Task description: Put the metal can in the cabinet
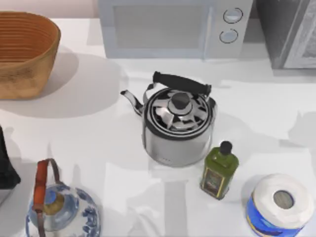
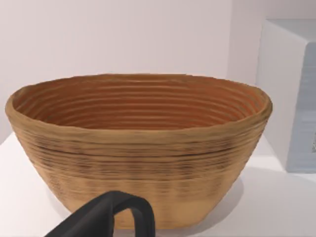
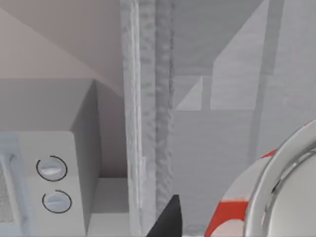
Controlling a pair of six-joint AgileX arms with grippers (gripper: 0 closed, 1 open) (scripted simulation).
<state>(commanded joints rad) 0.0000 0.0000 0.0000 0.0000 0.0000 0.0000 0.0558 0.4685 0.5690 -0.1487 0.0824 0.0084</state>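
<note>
At the far left of the surface (image 1: 98,123) you have the woven basket (image 1: 24,52), standing upright; the left wrist view faces its side wall, and a dark finger (image 2: 123,212) of your left hand shows in front of it, though you cannot tell how that hand is set. The left arm (image 1: 6,170) sits at the left edge of the top view. Below it, at the near left, stands the blue-and-white teapot (image 1: 61,212) with its brown handle up. Along the back you have the microwave (image 1: 173,27), its two dials at its right end. At the middle stands the steel kettle (image 1: 178,126), spout toward the left, black handle toward the back. Just beside it on the near right is the green oil bottle (image 1: 219,170), upright, and further right the blue-wrapped paper roll (image 1: 280,205). At the back right corner stands the grey cabinet (image 1: 291,32). In the right wrist view the metal can (image 3: 266,197) sits close against the camera, before the cabinet's open front, with one dark fingertip (image 3: 165,219) of your right hand beside it; you cannot tell from this whether that hand grips the can.
</note>
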